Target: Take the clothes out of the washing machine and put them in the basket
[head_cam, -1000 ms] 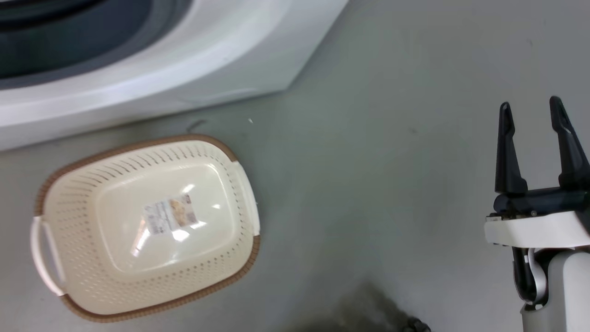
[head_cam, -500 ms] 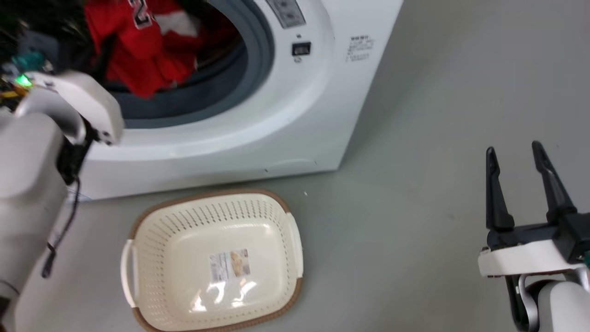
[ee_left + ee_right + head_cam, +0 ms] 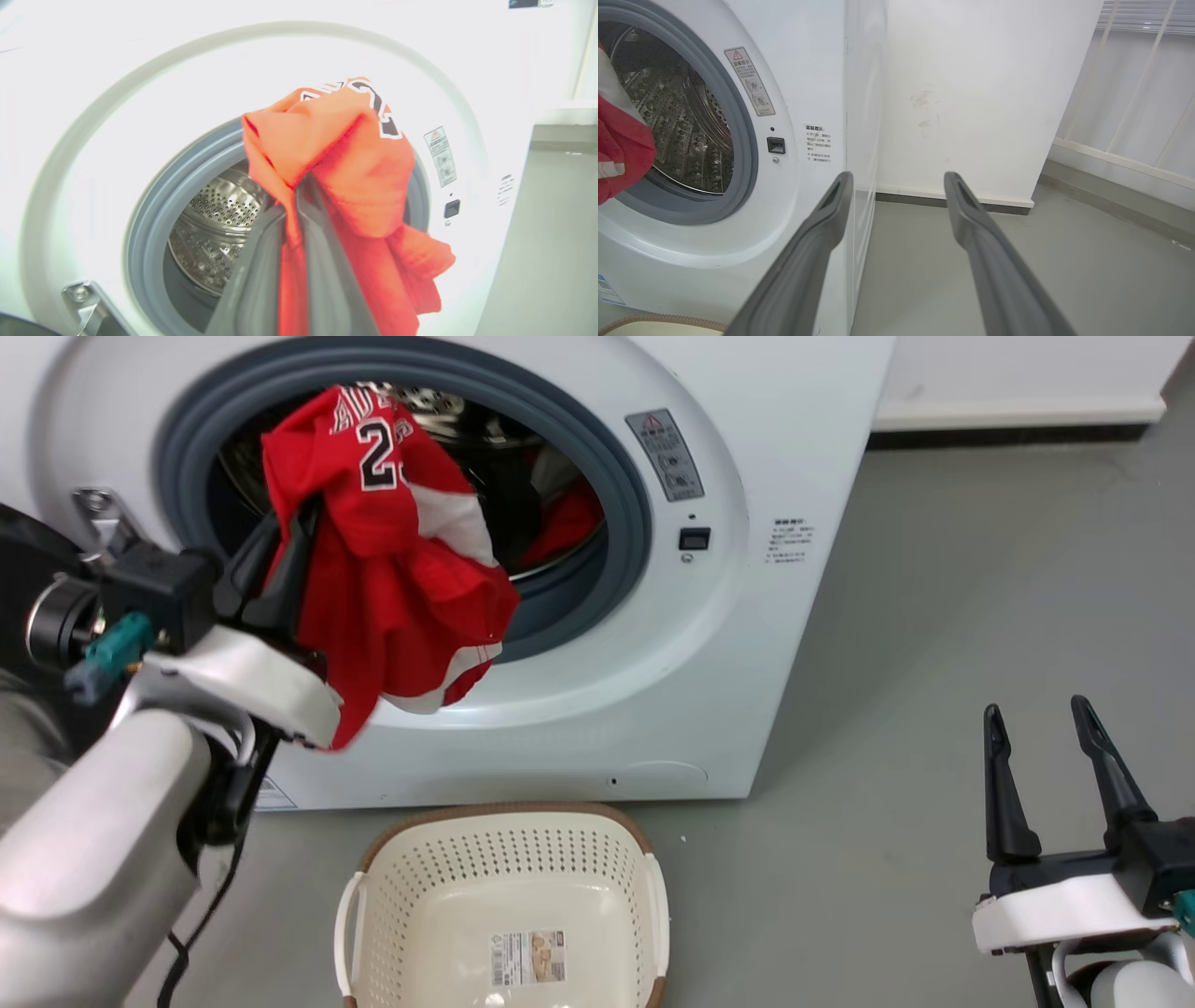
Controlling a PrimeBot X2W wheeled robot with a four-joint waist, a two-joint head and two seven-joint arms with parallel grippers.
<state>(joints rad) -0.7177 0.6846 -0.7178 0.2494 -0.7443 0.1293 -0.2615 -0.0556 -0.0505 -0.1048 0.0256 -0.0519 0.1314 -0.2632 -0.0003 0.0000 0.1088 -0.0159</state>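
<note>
The left hand (image 3: 280, 555) is pinching a red numbered jersey (image 3: 401, 588), fingers closed tight on the cloth, their tips buried in its folds. The jersey is hanging in front of the open porthole of the washing machine (image 3: 766, 644). More red fabric (image 3: 571, 523) is lying deep in the drum, half hidden. The basket (image 3: 509, 823) is sitting on the floor just before the machine, its near end cut off. The right hand (image 3: 1034, 709) is hovering well to the side, fingers spread, holding nothing.

Grey floor (image 3: 980, 597) meets a white wall (image 3: 980, 70) with dark skirting (image 3: 952, 201); faint scuffs (image 3: 922, 109) mark the wall.
</note>
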